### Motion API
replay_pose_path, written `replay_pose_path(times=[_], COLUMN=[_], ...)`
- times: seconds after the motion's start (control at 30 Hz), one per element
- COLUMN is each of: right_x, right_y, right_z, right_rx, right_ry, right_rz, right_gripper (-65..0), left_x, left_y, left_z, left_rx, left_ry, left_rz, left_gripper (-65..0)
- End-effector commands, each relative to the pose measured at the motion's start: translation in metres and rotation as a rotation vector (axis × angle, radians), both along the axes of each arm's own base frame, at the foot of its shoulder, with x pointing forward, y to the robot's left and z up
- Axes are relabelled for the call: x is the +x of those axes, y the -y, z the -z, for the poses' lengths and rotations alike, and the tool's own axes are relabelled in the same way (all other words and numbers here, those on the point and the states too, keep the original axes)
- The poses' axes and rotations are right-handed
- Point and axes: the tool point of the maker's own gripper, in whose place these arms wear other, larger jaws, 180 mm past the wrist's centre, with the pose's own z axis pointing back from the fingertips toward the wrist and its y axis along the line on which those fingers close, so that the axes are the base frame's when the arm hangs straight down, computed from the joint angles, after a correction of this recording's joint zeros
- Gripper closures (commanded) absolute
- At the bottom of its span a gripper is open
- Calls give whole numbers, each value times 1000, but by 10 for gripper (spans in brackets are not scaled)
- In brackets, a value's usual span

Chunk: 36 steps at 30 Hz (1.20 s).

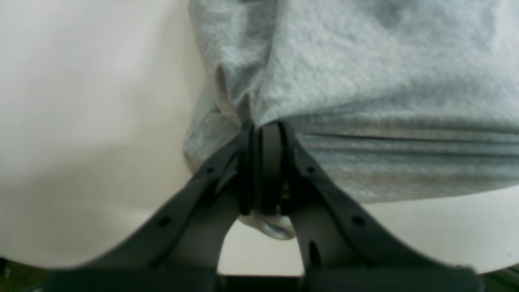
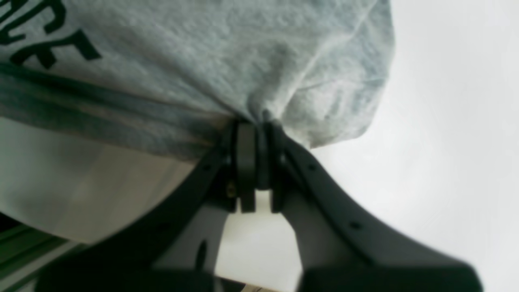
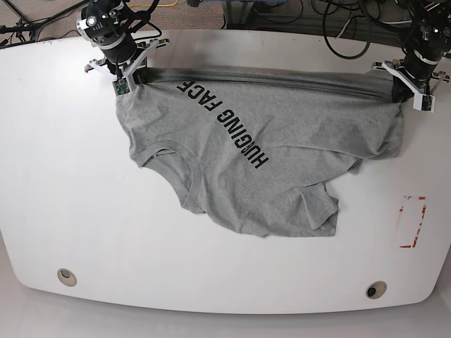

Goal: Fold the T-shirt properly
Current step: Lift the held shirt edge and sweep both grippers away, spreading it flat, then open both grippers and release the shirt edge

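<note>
The grey T-shirt (image 3: 239, 162) is lying printed side up on the white bench (image 3: 63, 183), its hem stretching along the far edge and its sleeves and collar trailing toward the near edge. The black lettering (image 3: 224, 121) is running diagonally across the cloth. The right gripper (image 3: 125, 70) is clamping one hem corner near the bench's far corner, while the left gripper (image 3: 412, 90) is pinching the other hem corner. A red-marked label (image 3: 411, 222) is sitting near the bench's side edge.
</note>
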Motion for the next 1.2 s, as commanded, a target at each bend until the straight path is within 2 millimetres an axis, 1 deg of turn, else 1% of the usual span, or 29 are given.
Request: replay_pose_path(times=[0.0,0.03,0.1,0.17,0.23,0.3,0.37,0.43,0.57,0.77,0.83,0.9,1.03,1.1,1.17], right_x=[33,57,72,78,80,74,60,38,25,11,-3,-6,-5,-2,8], right_y=[18,17,20,23,23,21,14,4,-1,-7,-8,-8,-4,1,0], right_z=[-24,-40,-51,-56,-57,-51,-39,-25,-16,-8,-5,-5,-8,-11,-17], right_rx=[-58,-55,-63,-71,-75,-72,-61,-61,-51,-28,-18,-12,-1,2,63], right_ry=[102,175,219,237,240,218,171,103,67,31,10,7,18,34,80], right_rz=[39,32,32,33,31,27,15,-13,-16,0,16,26,51,68,97], right_gripper=[0,0,0,0,0,0,-21,-101,-202,-343,-386,-405,-421,-420,-409], left_x=[29,48,61,69,73,71,63,51,43,34,26,25,26,29,43], left_y=[-21,-22,-22,-22,-23,-23,-23,-22,-22,-22,-21,-21,-19,-17,-8], left_z=[-36,-55,-69,-78,-81,-76,-63,-48,-41,-35,-33,-31,-33,-35,-50], left_rx=[88,108,117,124,126,122,114,92,90,93,96,98,94,93,94], left_ry=[122,192,239,269,280,261,221,179,148,115,97,87,92,103,163], left_rz=[-35,-31,-28,-26,-25,-24,-23,-16,-19,-21,-21,-20,-14,-7,23], left_gripper=[-4,-1,-1,-5,-15,-73,-141,-288,-386,-485,-532,-557,-580,-581,-579])
